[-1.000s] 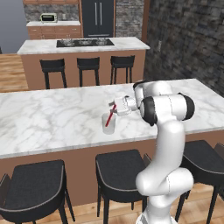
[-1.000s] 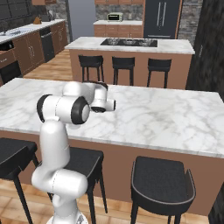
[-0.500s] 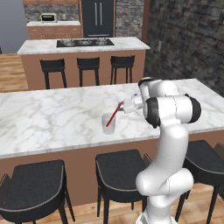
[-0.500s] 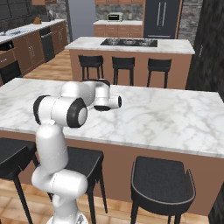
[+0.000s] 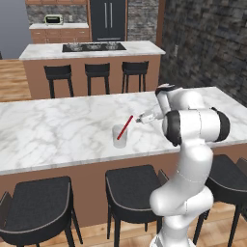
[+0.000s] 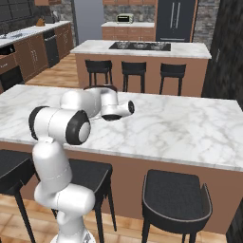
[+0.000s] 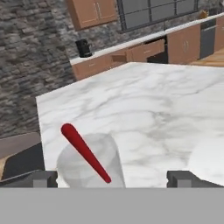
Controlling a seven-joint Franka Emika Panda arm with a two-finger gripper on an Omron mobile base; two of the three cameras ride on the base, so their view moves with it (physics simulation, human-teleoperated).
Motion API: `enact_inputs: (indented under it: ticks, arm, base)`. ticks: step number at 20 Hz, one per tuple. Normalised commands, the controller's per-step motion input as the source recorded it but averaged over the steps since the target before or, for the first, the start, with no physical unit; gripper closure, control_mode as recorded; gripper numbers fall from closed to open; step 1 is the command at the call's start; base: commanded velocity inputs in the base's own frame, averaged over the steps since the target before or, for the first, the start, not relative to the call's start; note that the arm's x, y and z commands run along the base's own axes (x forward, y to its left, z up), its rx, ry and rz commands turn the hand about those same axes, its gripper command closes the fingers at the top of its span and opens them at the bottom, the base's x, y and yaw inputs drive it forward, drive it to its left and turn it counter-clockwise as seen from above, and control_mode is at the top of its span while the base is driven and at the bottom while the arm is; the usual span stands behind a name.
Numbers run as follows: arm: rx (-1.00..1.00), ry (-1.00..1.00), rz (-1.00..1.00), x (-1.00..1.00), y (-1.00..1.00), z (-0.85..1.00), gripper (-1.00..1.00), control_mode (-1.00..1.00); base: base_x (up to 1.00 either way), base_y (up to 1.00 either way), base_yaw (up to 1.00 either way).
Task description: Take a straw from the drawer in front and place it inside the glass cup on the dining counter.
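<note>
Black stools (image 5: 41,202) line the near side; a cooktop island (image 5: 91,48) stands beyond.

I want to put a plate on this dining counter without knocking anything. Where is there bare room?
Most of the dining counter is bare marble: the long stretch left of the glass cup, and the strip behind it toward the far edge. It is crowded only around the cup, where the straw leans out and the open gripper hovers to its right.
</note>
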Motion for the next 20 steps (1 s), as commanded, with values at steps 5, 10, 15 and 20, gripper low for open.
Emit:
enact_inputs:
  ticks: [5,10,15,20]
  arm:
    - [-0.12,0.09,-0.13,-0.47,-0.26,0.08,-1.0,-1.0]
    - [-0.09,0.0,-0.13,-0.99,-0.04,0.38,-1.0,-1.0]
    - [-0.1,0.0,-0.19,-0.9,0.03,0.59,-1.0,-1.0]
    - [-0.12,0.0,-0.22,-0.69,0.19,0.57,-1.0,-1.0]
  base:
    - [0.0,0.0,0.0]
    - [0.0,0.0,0.0]
    - [0.0,0.0,0.0]
    - [0.0,0.0,0.0]
